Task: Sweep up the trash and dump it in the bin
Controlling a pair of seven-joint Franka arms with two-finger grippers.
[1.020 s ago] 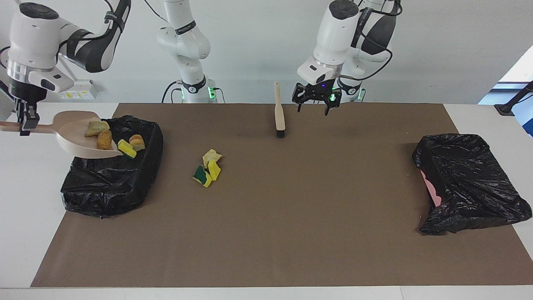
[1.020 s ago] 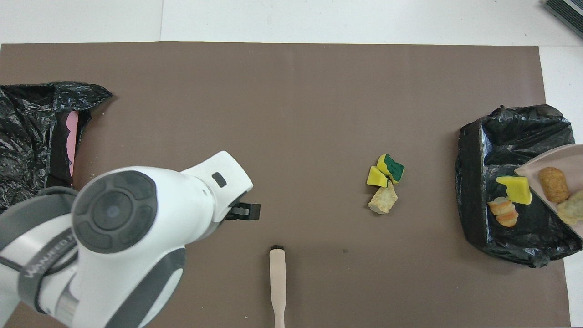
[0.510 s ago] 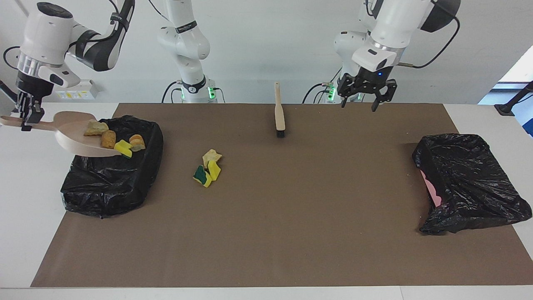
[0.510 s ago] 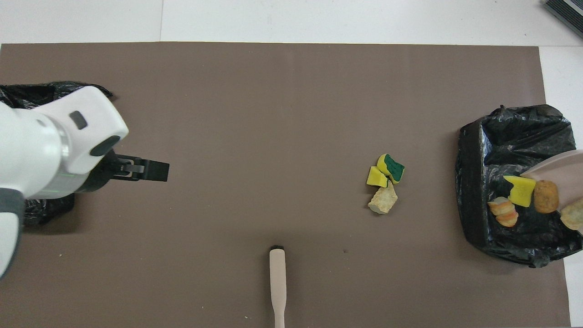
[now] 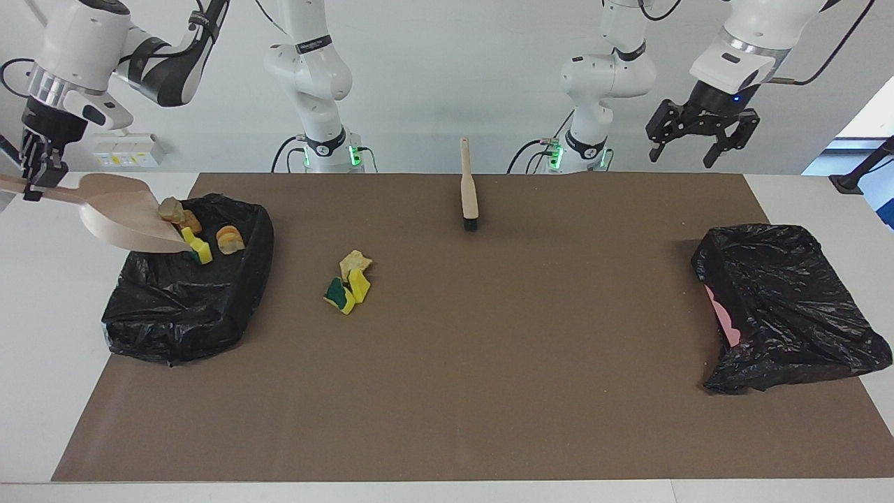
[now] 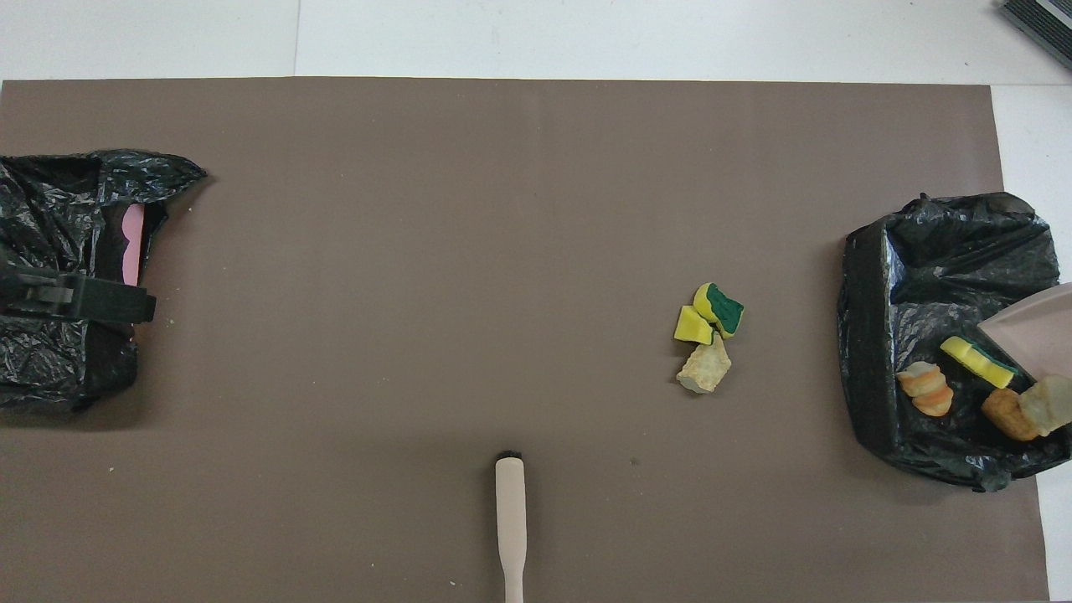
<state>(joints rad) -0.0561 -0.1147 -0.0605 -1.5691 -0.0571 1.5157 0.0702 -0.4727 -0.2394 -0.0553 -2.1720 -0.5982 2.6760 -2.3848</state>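
Observation:
My right gripper (image 5: 31, 183) is shut on the handle of the beige dustpan (image 5: 122, 220), which tilts steeply over the black-lined bin (image 5: 188, 307) at the right arm's end. Trash slides off its lip: a tan chunk (image 5: 170, 209), a brown chunk (image 5: 193, 223) and a yellow sponge (image 5: 200, 249). A striped bread piece (image 5: 230, 239) lies in the bin. In the overhead view these pieces (image 6: 976, 360) sit in the bin (image 6: 871, 335). Three scraps (image 5: 349, 279) lie together on the mat, also seen overhead (image 6: 708, 335). My left gripper (image 5: 698, 147) is open and empty, raised high.
The beige hand brush (image 5: 468, 192) lies on the mat near the robots, bristles pointing away from them; it also shows overhead (image 6: 509, 523). A second black bag (image 5: 782, 307) with a pink edge sits at the left arm's end; the left gripper (image 6: 126, 303) is over it.
The right gripper lifted the handle, tipping the dustpan steeper, and the scraps slid toward the bin. The left arm swung from beside the brush up toward its own end of the table.

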